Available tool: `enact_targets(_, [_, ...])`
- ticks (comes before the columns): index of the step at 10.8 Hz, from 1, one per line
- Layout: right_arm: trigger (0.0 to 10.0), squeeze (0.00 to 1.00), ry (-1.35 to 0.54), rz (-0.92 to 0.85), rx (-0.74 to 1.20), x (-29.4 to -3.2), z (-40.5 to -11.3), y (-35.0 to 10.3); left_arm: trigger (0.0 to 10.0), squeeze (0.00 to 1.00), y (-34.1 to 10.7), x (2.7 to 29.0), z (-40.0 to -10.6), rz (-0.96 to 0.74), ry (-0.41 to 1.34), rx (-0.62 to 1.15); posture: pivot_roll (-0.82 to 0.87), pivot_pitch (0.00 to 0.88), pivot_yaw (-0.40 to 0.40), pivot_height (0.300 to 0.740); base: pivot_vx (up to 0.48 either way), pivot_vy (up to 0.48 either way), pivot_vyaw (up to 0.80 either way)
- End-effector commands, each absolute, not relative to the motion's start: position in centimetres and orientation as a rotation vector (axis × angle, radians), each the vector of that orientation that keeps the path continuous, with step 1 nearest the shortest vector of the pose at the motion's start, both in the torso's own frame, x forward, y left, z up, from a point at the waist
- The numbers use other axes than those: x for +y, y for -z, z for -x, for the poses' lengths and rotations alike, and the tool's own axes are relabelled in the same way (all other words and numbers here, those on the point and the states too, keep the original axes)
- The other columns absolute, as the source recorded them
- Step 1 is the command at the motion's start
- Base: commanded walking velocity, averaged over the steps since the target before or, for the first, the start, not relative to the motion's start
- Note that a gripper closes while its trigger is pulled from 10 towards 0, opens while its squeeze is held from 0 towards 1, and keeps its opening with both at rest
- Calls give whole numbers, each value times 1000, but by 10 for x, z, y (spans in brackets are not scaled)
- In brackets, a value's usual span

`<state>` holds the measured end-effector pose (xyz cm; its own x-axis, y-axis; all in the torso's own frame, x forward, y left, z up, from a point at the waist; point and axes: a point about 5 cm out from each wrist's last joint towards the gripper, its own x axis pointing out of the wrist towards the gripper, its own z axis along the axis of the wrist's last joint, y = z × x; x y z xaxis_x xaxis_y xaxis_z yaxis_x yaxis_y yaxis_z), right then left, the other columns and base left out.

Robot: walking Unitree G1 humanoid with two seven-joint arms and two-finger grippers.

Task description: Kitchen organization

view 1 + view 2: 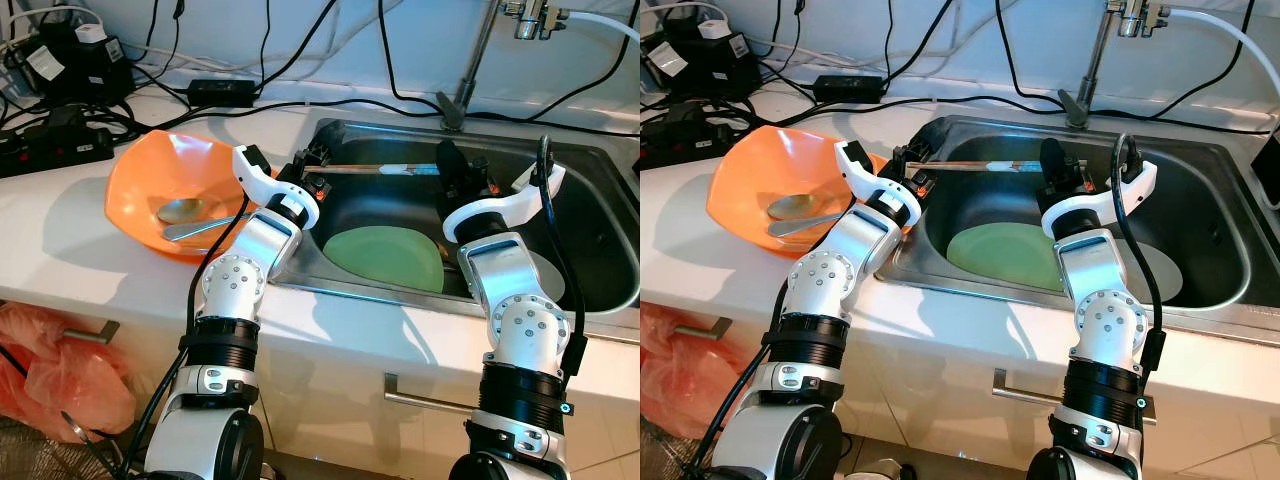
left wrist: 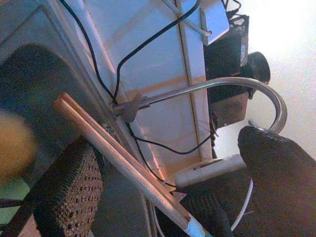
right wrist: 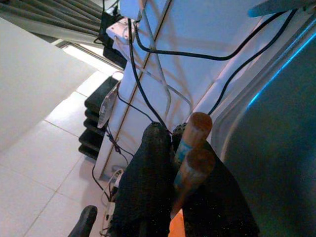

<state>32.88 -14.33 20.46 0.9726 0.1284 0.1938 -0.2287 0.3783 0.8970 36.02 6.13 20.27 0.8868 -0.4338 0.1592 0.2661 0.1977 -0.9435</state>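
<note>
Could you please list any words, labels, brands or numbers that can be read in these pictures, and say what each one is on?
No text can be read in any view.
White label on the black adapter at the counter's far left corner: too small and blurred to read.
Chopsticks held over the sink between the left gripper and right gripper: a pale blue band, no legible marking.

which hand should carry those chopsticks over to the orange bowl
Left, probably. The chopsticks span both hands above the sink; the left hand is right beside the orange bowl, while the right hand is farther away.
</note>
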Motion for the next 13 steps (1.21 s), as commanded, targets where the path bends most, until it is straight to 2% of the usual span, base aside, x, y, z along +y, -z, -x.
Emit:
enact_targets(1, [0, 0, -184, -1125, -39, -144, -330, -195, 10000, 1000, -202, 15, -344, 1424, 576, 206, 101, 15, 48, 740, 0, 0, 0])
enact_targets(13, [0, 0, -184, -1125, -39, -144, -330, -195, 10000, 1000, -202, 15, -344, 1424, 576, 206, 101, 15, 48, 740, 0, 0, 0])
